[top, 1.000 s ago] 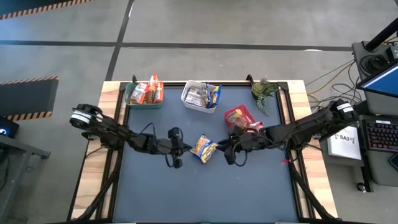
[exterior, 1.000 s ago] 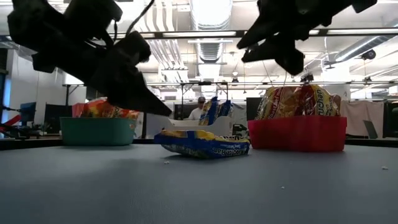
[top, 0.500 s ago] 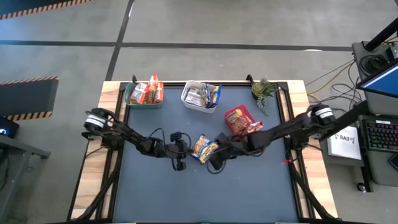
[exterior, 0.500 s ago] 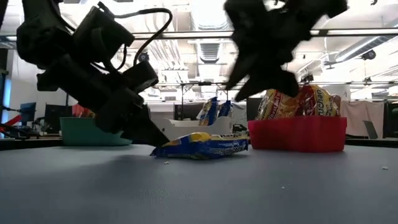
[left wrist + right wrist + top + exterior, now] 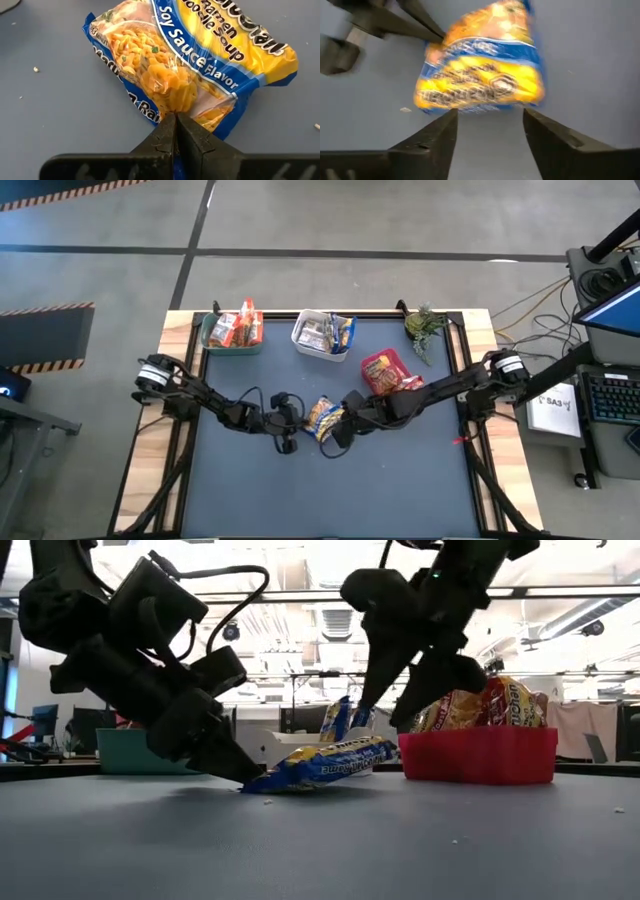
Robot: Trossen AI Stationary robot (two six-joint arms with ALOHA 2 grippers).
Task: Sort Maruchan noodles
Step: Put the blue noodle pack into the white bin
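Since the earlier frame, your right gripper [image 5: 331,433] had come down toward the loose blue-and-yellow noodle packet [image 5: 321,416] at mid-table, jaws spread on either side of its near end. Your left gripper [image 5: 292,423] was shut, tips pressed against the packet's opposite edge, propping it at a tilt. The packet looked light, crinkly and slippery, with a brittle block inside; take it across the flat middle, not the seam. Farther back stood the white bin [image 5: 312,343] and green bin [image 5: 208,337], both holding packets.
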